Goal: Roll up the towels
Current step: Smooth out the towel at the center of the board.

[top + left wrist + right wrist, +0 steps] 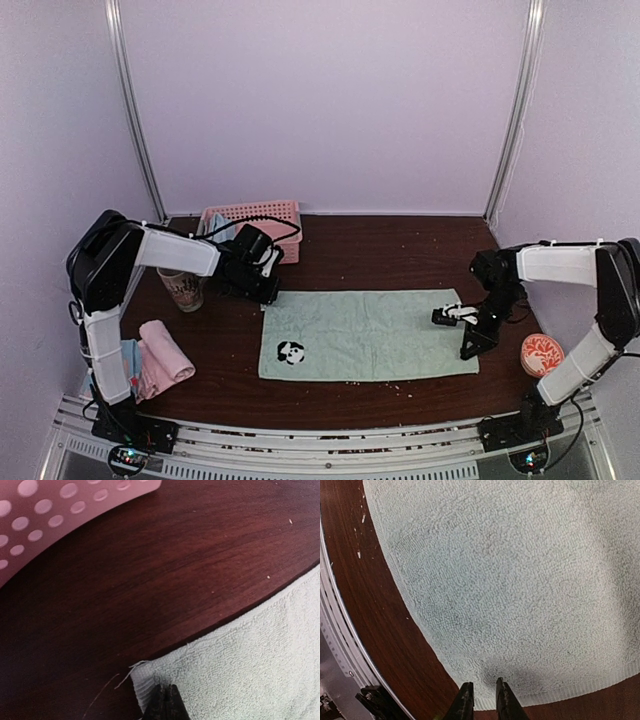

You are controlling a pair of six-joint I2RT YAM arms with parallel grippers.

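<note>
A pale green towel (370,330) with a small panda patch lies spread flat on the dark wooden table (380,250). My left gripper (268,293) is at its far left corner. In the left wrist view the gripper (166,686) is shut, its tips resting on the corner of the green towel (260,655). My right gripper (440,316) is at the towel's right end. Seen from the right wrist, its jaws (483,682) are nearly together just inside the hem, with the cloth of the green towel (510,580) flat beneath them. A rolled pink towel (165,355) lies at the left on a light blue towel (127,352).
A pink perforated basket (255,213) stands at the back left, its wall (45,520) close to the left gripper. A patterned cup (182,290) stands beside the left arm. A red-patterned bowl (542,354) sits at the right. The metal rail (340,645) runs along the near table edge.
</note>
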